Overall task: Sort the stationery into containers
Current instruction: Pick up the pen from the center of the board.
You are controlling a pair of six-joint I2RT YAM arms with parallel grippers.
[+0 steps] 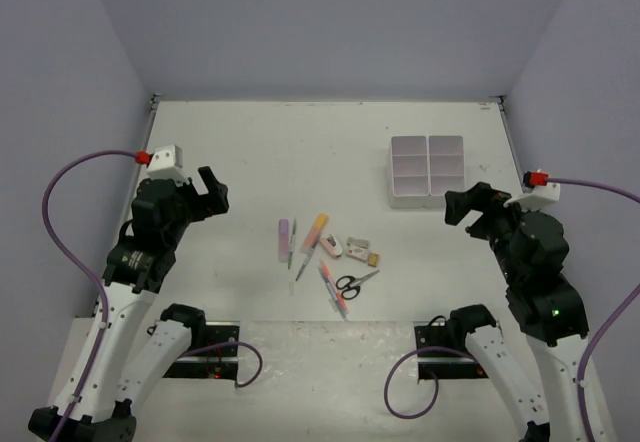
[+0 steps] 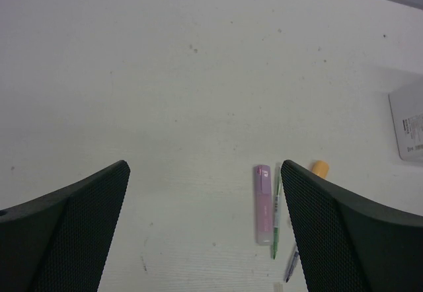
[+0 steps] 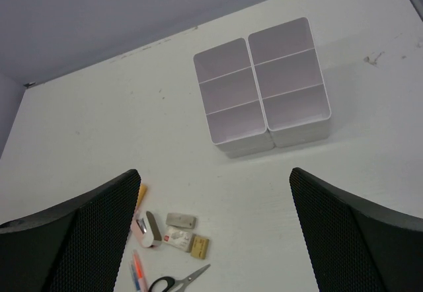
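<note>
Nearest the arm bases, black-handled metal scissors (image 1: 352,283) and a thin pink-red pen (image 1: 333,289) front a loose cluster on the white table (image 1: 250,142), with small erasers (image 1: 362,253), a lilac highlighter (image 1: 284,238) and an orange-peach highlighter (image 1: 316,232) just behind. Farther back, the left gripper (image 1: 208,194) and right gripper (image 1: 462,205) flank them, jaws spread wide apart. Farthest, right of centre, the white plastic six-compartment organiser box (image 1: 425,200) stands well apart from the stationery.

Setting: robot lab test cell.
Walls: plain lilac-grey panels (image 1: 330,22), ahead of and flanking the jaws.
Floor: scuffed white table (image 1: 260,152), under the jaws.
Fittings: purple cables (image 1: 44,210) behind the jaws.
</note>
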